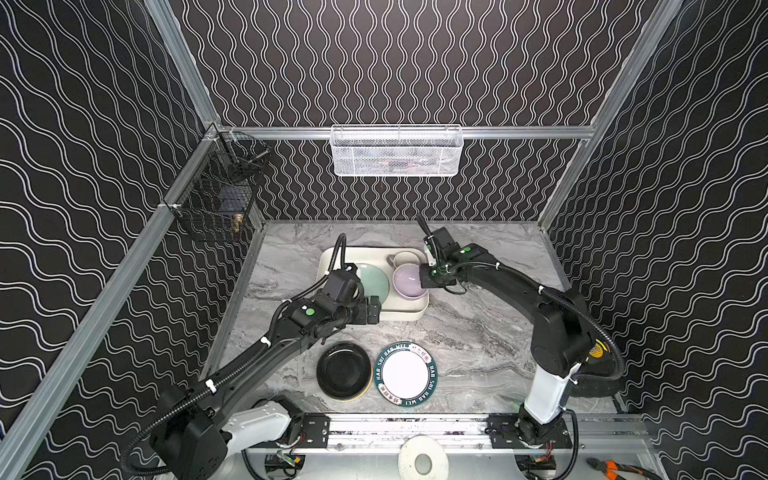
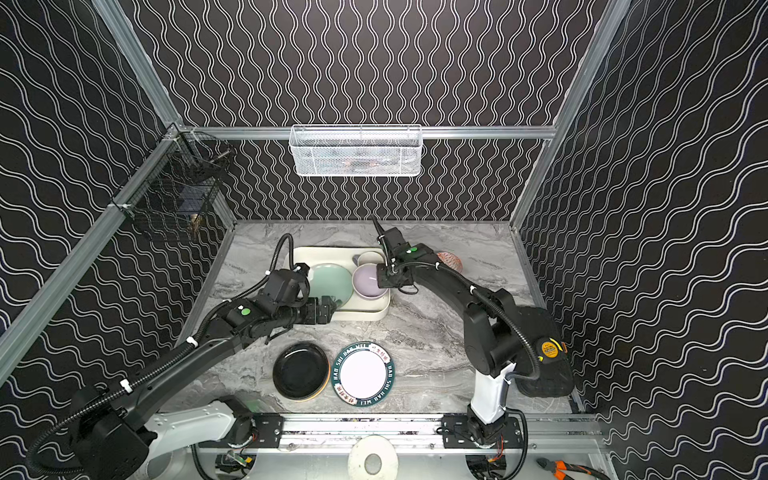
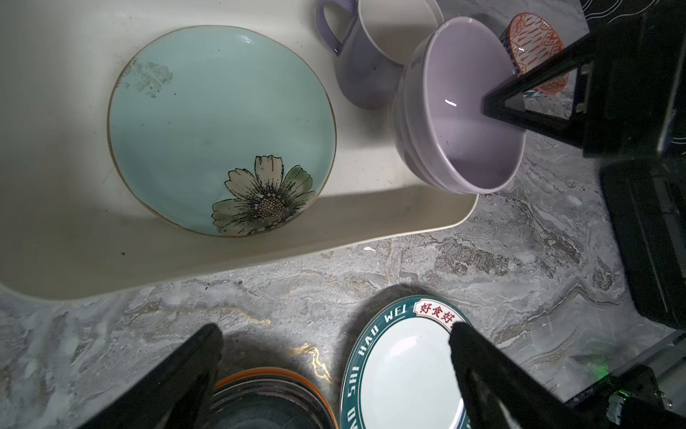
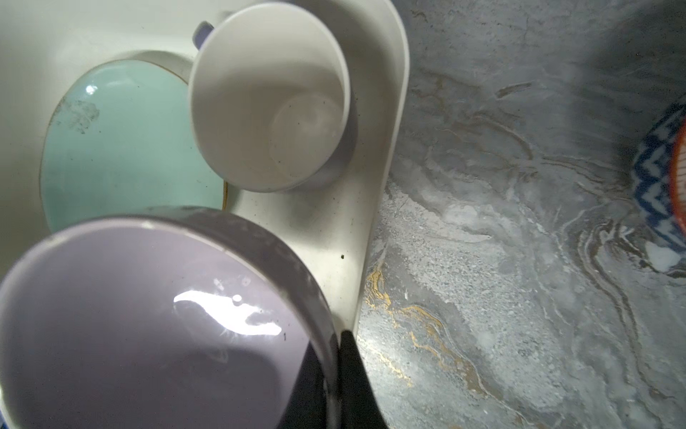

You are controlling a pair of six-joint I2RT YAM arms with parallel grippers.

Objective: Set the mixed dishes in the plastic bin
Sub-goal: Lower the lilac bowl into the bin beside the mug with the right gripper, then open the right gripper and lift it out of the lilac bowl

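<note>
The cream plastic bin [image 1: 332, 257] holds a mint-green floral plate [image 3: 208, 126] and a lavender mug [image 4: 271, 96]. My right gripper [image 4: 334, 341] is shut on the rim of a lavender bowl [image 1: 409, 280], held tilted over the bin's front right corner. My left gripper [image 3: 336, 332] hangs open and empty above the table just in front of the bin. Below it sit a black plate [image 1: 343, 370] stacked on an orange one, and a white plate with a lettered green rim [image 1: 406, 374]. An orange-patterned bowl [image 2: 451, 261] stands on the table right of the bin.
A white wire-mesh basket [image 1: 397, 151] hangs on the back wall and a black wire basket [image 1: 216, 195] on the left rail. Bare marble table [image 1: 478, 332] lies right of the plates. A white tape roll [image 1: 423, 461] and orange pliers [image 1: 615, 469] lie beyond the front rail.
</note>
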